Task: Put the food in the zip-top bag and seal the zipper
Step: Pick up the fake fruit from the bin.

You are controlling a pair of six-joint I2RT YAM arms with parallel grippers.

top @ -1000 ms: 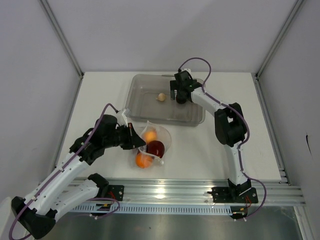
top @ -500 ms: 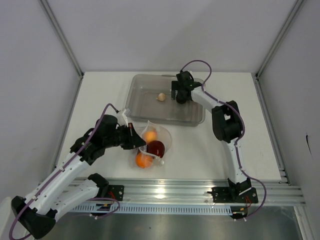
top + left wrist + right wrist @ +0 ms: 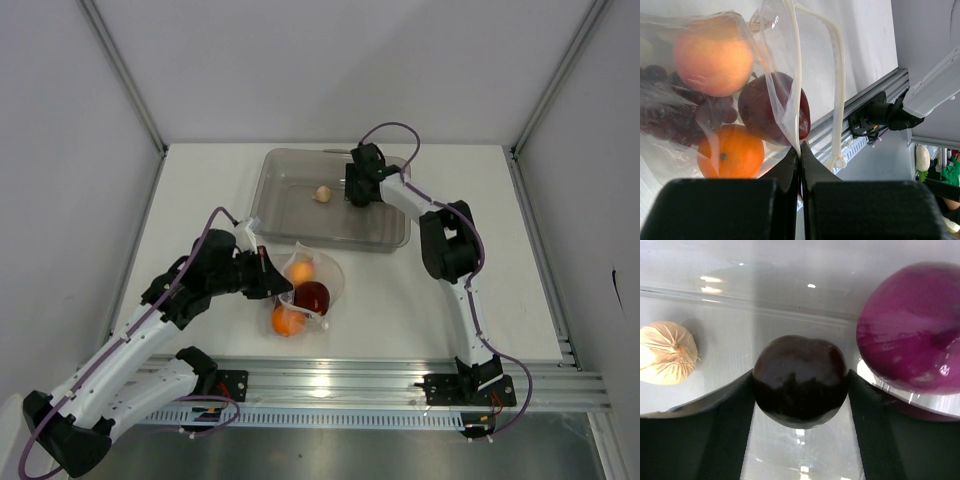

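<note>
1. The top view gives the layout. The zip-top bag lies on the table in front of the grey tray. The right gripper reaches into that tray.
2. The left wrist view shows the left gripper with its fingers pressed together on the bag's clear edge. The zipper strips stand apart, so the mouth is unsealed.
3. Through the crinkly film show a peach, a dark red fruit, an orange and a grape bunch, packed together.
4. Only the right wrist view shows the right gripper's fingers clamped on the blackish fruit. A purple onion is just beside it and a beige bulb lies apart.
</note>
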